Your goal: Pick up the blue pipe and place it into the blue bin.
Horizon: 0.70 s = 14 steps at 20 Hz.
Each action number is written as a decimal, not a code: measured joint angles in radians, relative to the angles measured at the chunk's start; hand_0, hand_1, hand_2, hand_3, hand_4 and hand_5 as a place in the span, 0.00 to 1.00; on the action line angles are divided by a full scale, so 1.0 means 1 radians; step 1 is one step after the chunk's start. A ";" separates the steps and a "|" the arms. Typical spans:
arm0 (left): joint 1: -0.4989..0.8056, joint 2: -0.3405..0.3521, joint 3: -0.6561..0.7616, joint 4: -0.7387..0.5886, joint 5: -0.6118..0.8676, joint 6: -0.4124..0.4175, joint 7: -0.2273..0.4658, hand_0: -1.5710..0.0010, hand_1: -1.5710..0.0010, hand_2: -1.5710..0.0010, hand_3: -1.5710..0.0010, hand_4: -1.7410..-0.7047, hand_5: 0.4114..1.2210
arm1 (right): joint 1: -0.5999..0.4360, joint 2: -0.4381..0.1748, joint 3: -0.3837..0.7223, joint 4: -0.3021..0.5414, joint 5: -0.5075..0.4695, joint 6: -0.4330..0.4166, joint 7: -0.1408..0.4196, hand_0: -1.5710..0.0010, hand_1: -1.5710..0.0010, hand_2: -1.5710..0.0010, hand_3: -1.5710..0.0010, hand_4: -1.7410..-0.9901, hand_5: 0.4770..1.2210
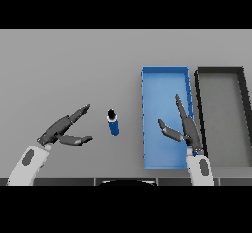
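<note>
Left hand (63,130), right hand (183,128): fingers straight, spread.

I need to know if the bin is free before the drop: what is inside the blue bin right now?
The blue bin shows only its bare blue floor; no object lies in it. The right hand, fingers straight, hangs over its right part and hides some floor there. The blue pipe stands on the table, left of the bin.

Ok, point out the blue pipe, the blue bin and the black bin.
blue pipe (114,125): head view, on its blue body.
blue bin (165,70): head view, on its far rim.
black bin (219,70): head view, on its far rim.
</note>
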 measured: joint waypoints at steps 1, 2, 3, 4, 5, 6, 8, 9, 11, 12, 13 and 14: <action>0.010 -0.012 -0.019 -0.006 -0.027 0.008 -0.005 1.00 1.00 1.00 1.00 0.55 0.09 | 0.004 -0.007 -0.006 -0.008 -0.008 0.004 0.001 1.00 1.00 1.00 1.00 0.70 0.18; 0.010 -0.020 -0.031 -0.008 -0.049 0.014 -0.014 1.00 1.00 1.00 1.00 0.55 0.08 | 0.008 0.003 0.003 -0.014 -0.001 0.000 0.009 1.00 1.00 1.00 1.00 0.70 0.19; 0.004 -0.034 -0.048 -0.009 -0.072 0.024 0.000 1.00 1.00 1.00 1.00 0.54 0.07 | 0.016 0.014 0.011 -0.018 0.002 -0.003 0.015 1.00 1.00 1.00 1.00 0.69 0.19; -0.003 -0.057 -0.062 0.001 -0.089 0.034 0.006 1.00 1.00 1.00 1.00 0.54 0.07 | 0.017 0.013 0.010 -0.017 0.003 -0.004 0.024 1.00 1.00 1.00 1.00 0.69 0.19; -0.007 -0.078 -0.074 0.015 -0.108 0.038 -0.011 1.00 1.00 1.00 1.00 0.54 0.07 | 0.023 0.013 0.010 -0.021 0.003 -0.004 0.020 1.00 1.00 1.00 1.00 0.69 0.19; -0.007 -0.096 -0.089 0.027 -0.127 0.044 -0.020 1.00 1.00 1.00 1.00 0.53 0.06 | 0.023 0.009 0.006 -0.028 -0.001 -0.003 0.017 1.00 1.00 1.00 1.00 0.68 0.19; -0.031 -0.130 -0.098 0.061 -0.141 0.052 -0.011 1.00 1.00 1.00 1.00 0.52 0.07 | 0.018 0.012 0.006 -0.023 -0.003 -0.002 0.034 1.00 1.00 1.00 1.00 0.68 0.20; -0.041 -0.163 -0.112 0.084 -0.148 0.053 -0.007 1.00 1.00 1.00 1.00 0.52 0.07 | 0.018 0.016 0.007 -0.028 -0.002 -0.006 0.030 1.00 1.00 1.00 1.00 0.68 0.20; -0.061 -0.209 -0.125 0.122 -0.158 0.064 0.014 1.00 1.00 1.00 1.00 0.53 0.07 | 0.031 0.014 0.009 -0.039 0.000 -0.006 0.019 1.00 1.00 1.00 1.00 0.69 0.19; -0.076 -0.237 -0.132 0.149 -0.159 0.064 0.025 1.00 1.00 1.00 1.00 0.53 0.07 | 0.035 0.013 0.007 -0.035 -0.003 -0.002 0.017 1.00 1.00 1.00 1.00 0.70 0.18; -0.081 -0.246 -0.131 0.164 -0.155 0.057 0.015 1.00 1.00 1.00 1.00 0.54 0.07 | 0.037 0.012 0.008 -0.042 -0.002 -0.004 0.020 1.00 1.00 1.00 1.00 0.70 0.18; -0.101 -0.266 -0.135 0.188 -0.162 0.057 0.018 1.00 1.00 1.00 1.00 0.55 0.07 | 0.034 0.018 0.014 -0.042 0.008 -0.010 0.027 1.00 1.00 1.00 1.00 0.71 0.18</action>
